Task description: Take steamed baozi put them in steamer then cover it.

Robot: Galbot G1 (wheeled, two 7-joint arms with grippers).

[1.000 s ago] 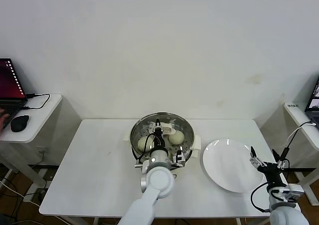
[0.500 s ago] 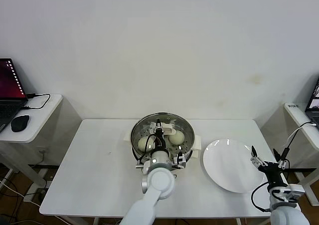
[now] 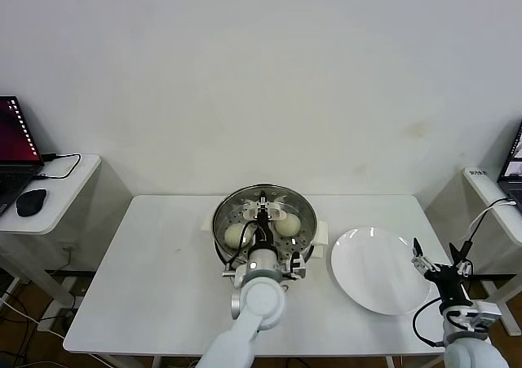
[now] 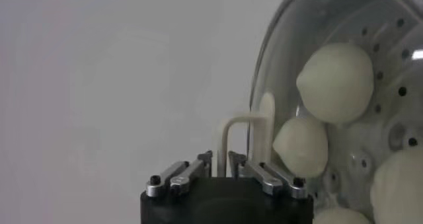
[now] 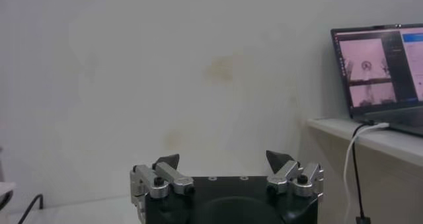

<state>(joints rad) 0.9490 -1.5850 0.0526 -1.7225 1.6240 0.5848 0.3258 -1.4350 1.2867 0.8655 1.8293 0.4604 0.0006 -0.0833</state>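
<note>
Stainless steel gleams at the centre of the head view, where the steamer stands on the white worktop with its clear glass lid resting over it. The steamed baozi lie inside on the perforated tray: two show in the head view, one left of centre and one right of centre, and the left wrist view shows at least three, perhaps a fourth at its lower edge, behind the curved glass. The white plate, at the right of the worktop, has no buns on it. My reading is that the loading is done and the covering is as good as finished; what is left is for the arm to let go and back off. The left hand hangs over the middle of the steamer, right at the lid's white handle. In the left wrist view the handle's loop rises just beyond the hand body, yet the fingertips are out of sight there, so I cannot tell whether the hand is spread or pinching the handle. The right hand waits at the lower right of the head view, just beside the plate's edge, its fingers spread wide and holding nothing.
</note>
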